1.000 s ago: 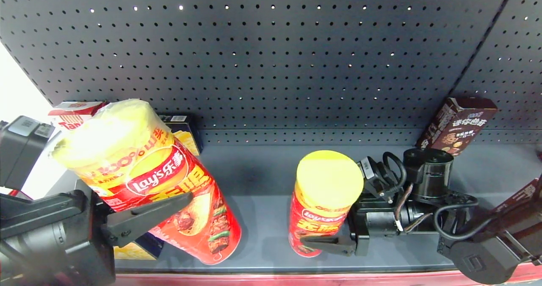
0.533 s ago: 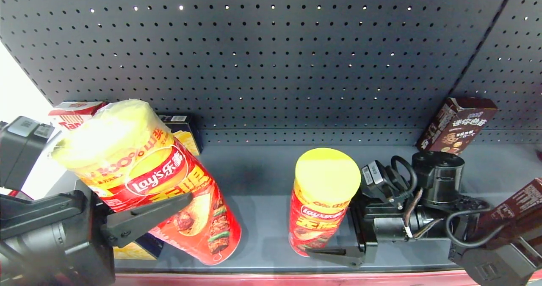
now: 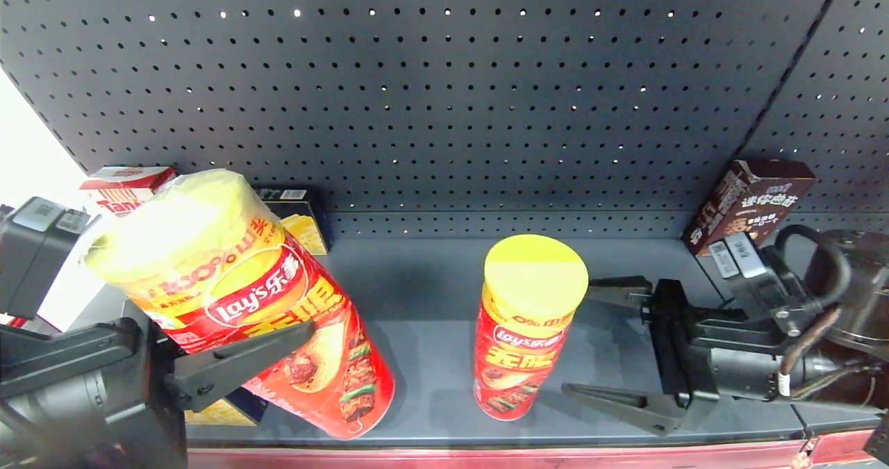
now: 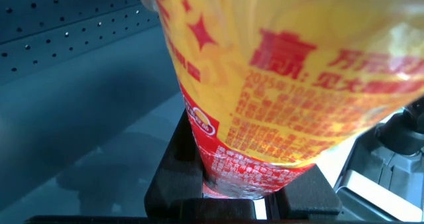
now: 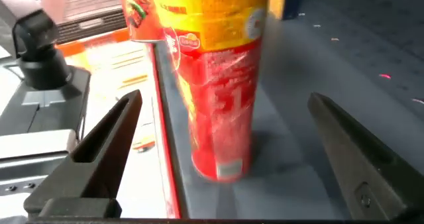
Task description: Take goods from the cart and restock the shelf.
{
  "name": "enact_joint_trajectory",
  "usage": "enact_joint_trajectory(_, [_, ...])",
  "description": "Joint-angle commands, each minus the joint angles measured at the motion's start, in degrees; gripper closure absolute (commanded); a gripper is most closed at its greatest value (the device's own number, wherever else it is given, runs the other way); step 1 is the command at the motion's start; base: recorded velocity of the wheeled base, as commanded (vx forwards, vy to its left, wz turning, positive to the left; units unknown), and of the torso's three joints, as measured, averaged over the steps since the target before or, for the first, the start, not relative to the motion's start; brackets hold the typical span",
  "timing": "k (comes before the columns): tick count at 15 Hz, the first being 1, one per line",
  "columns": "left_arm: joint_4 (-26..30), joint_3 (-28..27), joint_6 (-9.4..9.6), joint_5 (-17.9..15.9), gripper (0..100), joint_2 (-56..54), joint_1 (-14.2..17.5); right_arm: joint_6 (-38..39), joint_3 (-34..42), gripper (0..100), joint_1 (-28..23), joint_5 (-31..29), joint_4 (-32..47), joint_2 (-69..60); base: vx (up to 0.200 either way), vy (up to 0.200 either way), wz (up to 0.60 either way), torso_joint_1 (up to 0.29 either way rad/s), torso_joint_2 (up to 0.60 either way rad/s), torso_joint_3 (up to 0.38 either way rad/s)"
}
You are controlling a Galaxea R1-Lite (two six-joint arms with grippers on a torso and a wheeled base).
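Observation:
A red chips can with a yellow lid (image 3: 531,323) stands upright on the grey shelf (image 3: 430,281), near its front. My right gripper (image 3: 580,338) is open just to the can's right, its fingers apart from it. In the right wrist view the same can (image 5: 222,98) stands ahead, between the spread fingers (image 5: 99,151). At the left, my left gripper (image 3: 264,344) is shut on a second, larger chips can (image 3: 257,309), which is tilted with its base low by the shelf's front edge. In the left wrist view that can (image 4: 291,85) sits in the gripper (image 4: 232,191).
A brown box (image 3: 753,205) leans against the pegboard at the back right. A red-and-white box (image 3: 121,184) and a dark box (image 3: 298,212) stand at the back left. A yellow pack (image 3: 215,410) lies under the held can. The shelf's red front lip (image 3: 486,455) runs below.
My right gripper has opened, let go of the standing can and drawn back to the right. The left arm and its can have barely shifted.

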Motion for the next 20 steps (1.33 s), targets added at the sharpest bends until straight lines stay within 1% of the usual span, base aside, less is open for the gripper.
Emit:
enact_joint_trajectory(1, [-0.08,-0.14,-0.02,-0.01,100,-0.11,-0.01,0.14,5.93,0,-3.18,-2.70,0.97,-12.81,0.000,0.000,0.00,0.000,0.00,0.000])
enact_joint_trajectory(2, [-0.08,-0.23,-0.02,-0.01,100,-0.11,-0.01,0.49,6.37,0,-3.18,-6.31,3.43,-17.20,0.000,0.000,0.00,0.000,0.00,0.000])
enact_joint_trajectory(4, [-0.08,-0.85,-0.02,-0.09,100,0.07,-0.19,2.07,6.37,0,-2.91,-15.71,10.64,-26.26,0.000,0.000,0.00,0.000,0.00,0.000])
enact_joint_trajectory(6, [-0.08,-1.46,0.07,-0.09,100,0.33,-0.36,2.78,7.07,0,-2.65,-26.78,19.96,-36.98,0.000,0.000,0.00,0.000,0.00,0.000])
enact_joint_trajectory(7, [-0.08,-1.20,0.07,-0.18,100,0.25,-0.54,3.83,7.77,0,-2.65,-30.04,24.09,-41.55,0.000,0.000,0.00,0.000,0.00,0.000])
enact_joint_trajectory(8, [-0.08,-1.02,0.07,-0.18,100,0.25,-0.71,4.62,8.56,0,-2.65,-32.14,27.43,-45.15,0.000,0.000,0.00,0.000,0.00,0.000])
enact_joint_trajectory(9, [0.01,-1.20,0.24,-0.27,100,0.33,-0.80,4.97,10.76,0,-2.74,-34.96,33.14,-51.57,0.000,0.000,0.00,0.000,0.00,0.000])
enact_joint_trajectory(11, [-0.08,-1.64,0.42,-0.27,100,1.39,-1.42,5.41,15.77,0,-3.26,-37.51,39.20,-60.09,0.000,0.000,0.00,0.000,0.00,0.000])
enact_joint_trajectory(14, [0.19,-3.57,0.33,-0.18,100,2.97,-1.59,6.20,23.06,0,-3.79,-44.19,44.39,-69.59,0.000,0.000,0.00,0.000,0.00,0.000])
enact_joint_trajectory(16, [0.36,-4.54,0.33,-0.36,100,2.88,-1.77,6.20,26.23,0,-7.04,-48.49,46.67,-74.68,0.000,0.000,0.00,0.000,0.00,0.000])
enact_joint_trajectory(17, [1.07,-4.45,0.16,-0.27,100,2.36,-2.21,6.29,26.67,0,-9.86,-48.93,48.96,-77.50,0.000,0.000,0.00,0.000,0.00,0.000])
enact_joint_trajectory(18, [2.65,-4.45,0.24,0.17,100,2.27,-2.91,6.73,26.67,0,-14.16,-48.93,54.41,-81.45,0.000,0.000,0.00,0.000,0.00,0.000])
enact_joint_trajectory(19, [3.35,-4.72,0.33,0.17,100,2.36,-3.44,8.66,26.05,0,-15.31,-49.28,57.05,-83.12,0.000,0.000,0.00,0.000,0.00,0.000])
enact_joint_trajectory(20, [3.35,-4.63,0.33,0.08,100,2.44,-3.53,10.07,26.14,0,-15.13,-51.22,56.69,-83.03,0.000,0.000,0.00,0.000,0.00,0.000])
